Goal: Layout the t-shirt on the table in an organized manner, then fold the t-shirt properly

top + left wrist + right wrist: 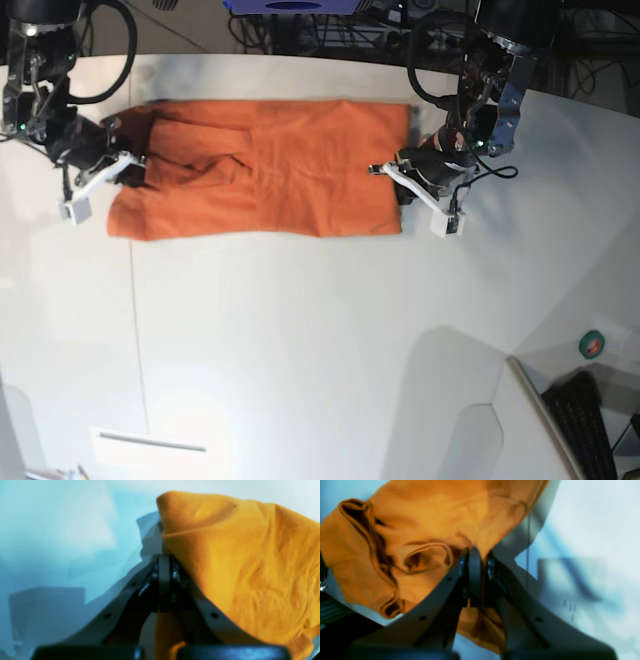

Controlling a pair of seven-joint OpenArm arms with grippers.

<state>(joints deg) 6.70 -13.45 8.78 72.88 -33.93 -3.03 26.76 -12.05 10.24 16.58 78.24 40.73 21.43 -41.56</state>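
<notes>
White and wide, the table (300, 340) fills most of the base view, and dark cables and gear sit behind its far edge at 12 o'clock. On the table, up toward 12 o'clock, lies the t-shirt (290, 170). It is bright orange and stretched out long, from 9 o'clock to 3 o'clock.

At the 9 o'clock end sits the right gripper (475, 552). Its wrist view shows the jaws closed tight, with orange cloth pinched between them. The cloth there is bunched and wrinkled, with dark folds.

The middle of the shirt is mostly flat, with a few small bumps.

At the 3 o'clock end sits the left gripper (163, 560). Its jaws are closed too, and the orange cloth drapes over and between them.

So each arm holds its own end, and the shirt's long line runs straight from one gripper to the other. The next move probably needs both arms to pull apart evenly, so the wrinkly 9 o'clock end goes smooth.
</notes>
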